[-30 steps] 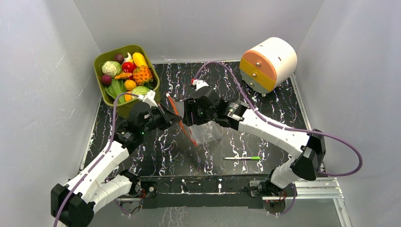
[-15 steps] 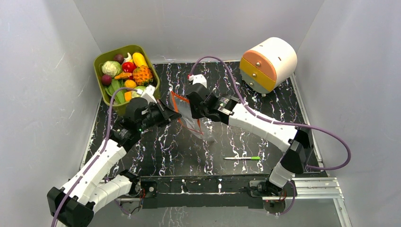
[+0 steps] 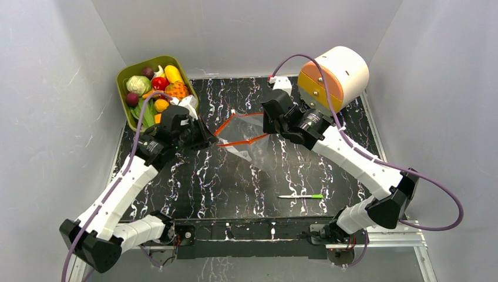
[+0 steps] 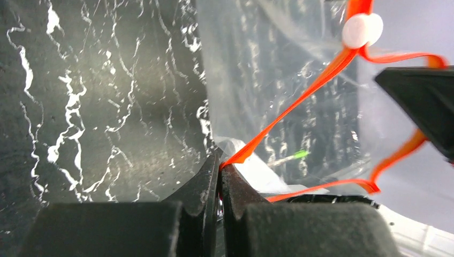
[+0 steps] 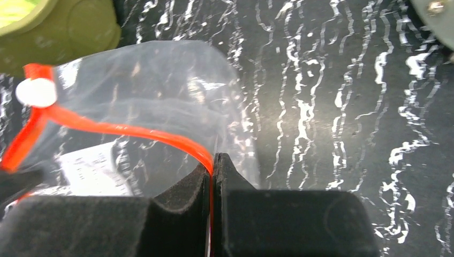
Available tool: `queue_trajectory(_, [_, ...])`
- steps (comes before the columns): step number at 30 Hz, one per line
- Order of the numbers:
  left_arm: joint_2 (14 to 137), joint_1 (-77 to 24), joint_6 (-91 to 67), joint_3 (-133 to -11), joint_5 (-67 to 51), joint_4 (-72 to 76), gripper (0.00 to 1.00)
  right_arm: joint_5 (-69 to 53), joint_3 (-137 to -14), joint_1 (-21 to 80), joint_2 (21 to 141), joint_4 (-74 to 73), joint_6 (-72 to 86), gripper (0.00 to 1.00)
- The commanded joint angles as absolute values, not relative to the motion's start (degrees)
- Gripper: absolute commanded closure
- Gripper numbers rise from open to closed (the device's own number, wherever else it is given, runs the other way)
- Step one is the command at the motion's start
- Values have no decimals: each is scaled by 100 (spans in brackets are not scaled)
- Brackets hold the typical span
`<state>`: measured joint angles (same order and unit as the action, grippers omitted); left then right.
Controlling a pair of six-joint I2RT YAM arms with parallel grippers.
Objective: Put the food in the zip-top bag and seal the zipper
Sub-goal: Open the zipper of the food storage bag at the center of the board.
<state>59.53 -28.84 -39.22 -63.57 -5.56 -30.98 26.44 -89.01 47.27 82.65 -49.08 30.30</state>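
top view: zip-top bag [image 3: 257,153] mid-table between arms, mouth spread; food [image 3: 158,83] in green tub [image 3: 136,63], far left | wrist and top views: white slider [image 4: 362,29] on zipper [image 4: 300,99] | left gripper [image 4: 219,160]: jaws fully closed, pinching zipper strip | right gripper [image 5: 213,160]: jaws fully closed on opposite zipper strip

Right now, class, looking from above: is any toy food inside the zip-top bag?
No; the zip-top bag shows nothing colourful inside, and the toy food sits in the green tub.
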Motion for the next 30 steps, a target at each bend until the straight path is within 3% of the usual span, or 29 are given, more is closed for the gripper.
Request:
queue_trajectory(1, [6107, -2865, -3556, -6466, -719, -3566, 100, 1825, -8882, 4720, 8083, -4496, 3245, 100])
queue_trajectory(5, [6034, -2865, -3787, -6313, -1369, -2993, 89, 1695, -8854, 4717, 7999, -4390, 3372, 100])
queue_trajectory(10, [5879, -2862, -4269, -5894, -2022, -2033, 49, 1130, -8729, 4720, 8131, -4290, 3480, 100])
queue_trajectory(15, [5920, -2862, -4287, -5900, -2016, -1864, 31, 962, -8564, 4754, 8235, -4223, 3592, 100])
queue_trajectory(20, [5952, -2865, -4412, -5841, -2069, -1491, 23, 735, -8440, 4812, 8282, -4060, 3679, 100])
queue_trajectory(30, [6297, -2862, -4557, -5542, -2177, -1002, 20, 921, -8552, 4986, 8458, -4072, 3740, 100])
